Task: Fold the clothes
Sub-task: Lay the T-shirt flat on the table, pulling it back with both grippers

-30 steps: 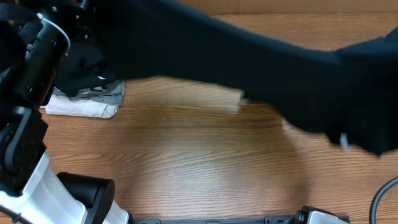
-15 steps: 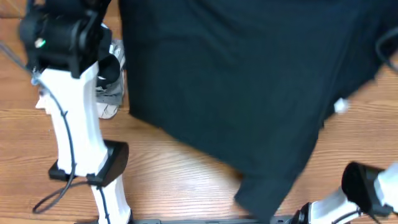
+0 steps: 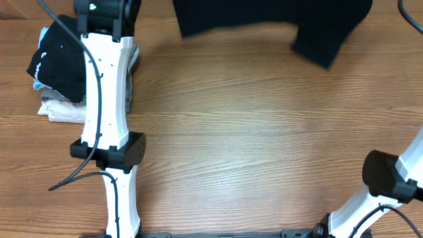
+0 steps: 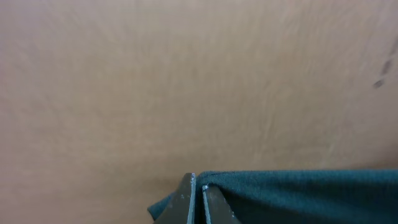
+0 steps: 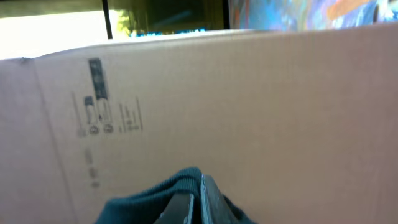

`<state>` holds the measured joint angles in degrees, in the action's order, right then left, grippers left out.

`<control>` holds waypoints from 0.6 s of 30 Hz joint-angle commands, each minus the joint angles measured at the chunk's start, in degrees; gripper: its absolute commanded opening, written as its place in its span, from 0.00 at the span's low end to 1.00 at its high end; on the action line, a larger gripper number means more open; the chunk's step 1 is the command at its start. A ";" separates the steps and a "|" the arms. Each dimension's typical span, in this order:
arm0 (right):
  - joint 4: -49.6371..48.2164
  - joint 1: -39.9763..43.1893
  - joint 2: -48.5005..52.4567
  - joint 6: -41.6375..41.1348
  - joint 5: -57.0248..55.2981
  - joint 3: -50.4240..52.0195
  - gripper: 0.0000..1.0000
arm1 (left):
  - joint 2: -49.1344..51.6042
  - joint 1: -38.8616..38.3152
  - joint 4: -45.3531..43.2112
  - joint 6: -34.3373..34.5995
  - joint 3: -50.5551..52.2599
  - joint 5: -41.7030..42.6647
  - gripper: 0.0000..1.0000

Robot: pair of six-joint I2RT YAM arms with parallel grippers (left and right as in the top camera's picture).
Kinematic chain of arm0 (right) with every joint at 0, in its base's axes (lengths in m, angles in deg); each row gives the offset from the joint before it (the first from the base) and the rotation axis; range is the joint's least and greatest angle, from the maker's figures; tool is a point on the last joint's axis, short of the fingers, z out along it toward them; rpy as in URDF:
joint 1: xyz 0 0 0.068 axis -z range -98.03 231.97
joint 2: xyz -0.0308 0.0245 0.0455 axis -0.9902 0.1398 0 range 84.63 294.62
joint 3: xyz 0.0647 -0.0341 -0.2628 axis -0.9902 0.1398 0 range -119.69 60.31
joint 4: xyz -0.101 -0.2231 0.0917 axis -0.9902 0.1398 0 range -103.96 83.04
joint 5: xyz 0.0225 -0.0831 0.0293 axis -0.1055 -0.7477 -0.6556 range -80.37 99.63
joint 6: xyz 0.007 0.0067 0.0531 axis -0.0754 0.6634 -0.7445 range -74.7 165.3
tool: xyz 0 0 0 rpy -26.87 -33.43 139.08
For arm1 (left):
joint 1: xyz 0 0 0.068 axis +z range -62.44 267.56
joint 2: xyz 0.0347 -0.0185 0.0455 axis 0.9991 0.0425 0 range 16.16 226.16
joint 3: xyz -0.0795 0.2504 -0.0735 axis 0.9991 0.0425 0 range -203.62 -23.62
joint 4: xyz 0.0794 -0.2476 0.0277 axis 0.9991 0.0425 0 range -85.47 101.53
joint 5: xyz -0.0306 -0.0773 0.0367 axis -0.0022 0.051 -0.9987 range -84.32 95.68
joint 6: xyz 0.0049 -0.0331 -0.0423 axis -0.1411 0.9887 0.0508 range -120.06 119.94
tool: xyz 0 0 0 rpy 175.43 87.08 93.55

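Observation:
The clothes [image 3: 264, 16], a plain black T-shirt, hang at the far edge of the overhead view, with one corner drooping lower at the right. Both grippers are beyond the top of that view. In the left wrist view my left gripper [image 4: 197, 190] is shut on the shirt's edge, and the fabric [image 4: 311, 196] stretches taut to the right. My right gripper [image 5: 198, 193] in the right wrist view is shut on a bunched fold of the shirt [image 5: 155, 196].
A pile of other garments lies at the far left: a black one with white lettering [image 3: 56, 63] on grey and cream ones [image 3: 63, 109]. The white left arm [image 3: 106, 99] reaches across the wooden table [image 3: 251, 145]. A cardboard box wall [image 5: 249, 93] faces the right wrist.
The shirt, which spread over most of the table, has swept away to the far edge. Both arms have reached farther back, still gripping it.

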<state>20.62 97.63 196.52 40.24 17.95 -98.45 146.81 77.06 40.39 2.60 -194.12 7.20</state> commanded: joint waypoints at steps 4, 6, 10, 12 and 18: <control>15.30 1.51 -1.55 -0.90 0.00 0.00 0.04 | -5.22 -0.02 15.26 -2.73 -1.73 -0.17 0.04; 20.63 1.33 -0.70 -0.90 2.32 1.42 0.04 | -4.17 -0.02 23.34 -2.73 -1.73 -0.02 0.04; 30.53 0.87 1.57 0.26 10.36 7.17 0.04 | 0.07 -0.02 39.82 -2.40 -1.73 0.04 0.04; 32.37 0.61 2.16 1.01 12.57 9.68 0.04 | 1.64 0.04 44.94 -1.27 -1.73 0.04 0.04; 37.44 0.44 2.23 1.07 13.00 12.13 0.04 | 3.06 0.35 54.03 0.42 -1.73 1.33 0.04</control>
<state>56.71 98.24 200.65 40.68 28.99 -85.78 150.90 77.11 92.51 1.51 -195.28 7.26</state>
